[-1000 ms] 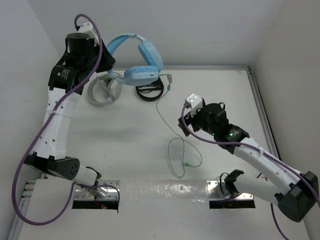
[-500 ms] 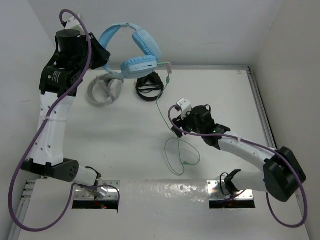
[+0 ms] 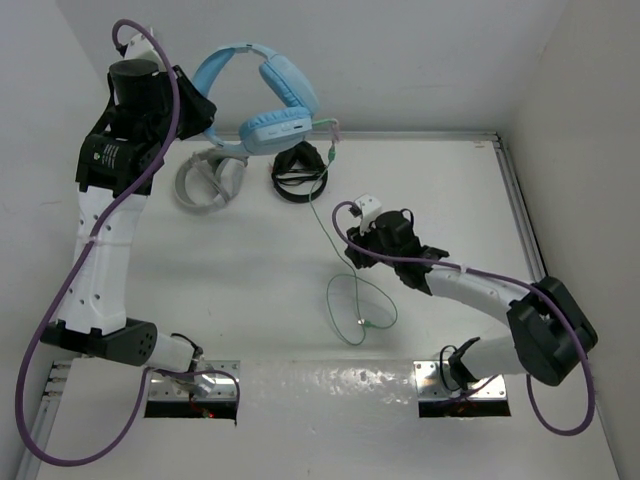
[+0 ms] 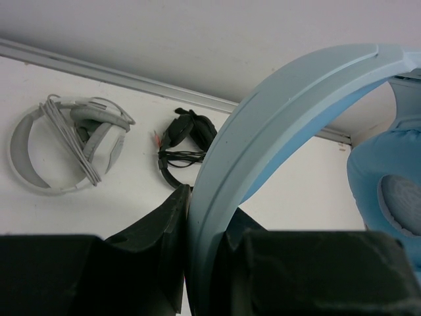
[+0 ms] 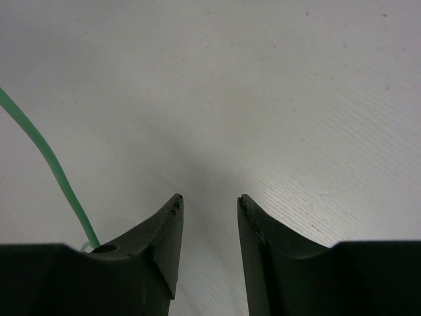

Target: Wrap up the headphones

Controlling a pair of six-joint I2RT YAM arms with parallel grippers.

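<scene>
The light blue headphones (image 3: 272,112) hang in the air at the back left. My left gripper (image 3: 203,108) is shut on their headband (image 4: 283,99), which is pinched between both fingers (image 4: 164,224). Their thin pale green cable (image 3: 328,222) drops from one earcup to the table and ends in a loose loop (image 3: 362,312). My right gripper (image 3: 352,256) is low over the table beside that cable. Its jaws stand apart with only bare table between them (image 5: 210,201), and the cable (image 5: 46,158) runs just outside the left finger.
Light grey headphones (image 3: 205,180) and black headphones (image 3: 300,172) lie on the table at the back, below the raised pair. White walls close the back and both sides. A metal rail (image 3: 520,210) runs along the right edge.
My right arm has reached left and down to the cable, and its jaws have narrowed. The left arm has shifted the light blue headphones slightly left and up.
</scene>
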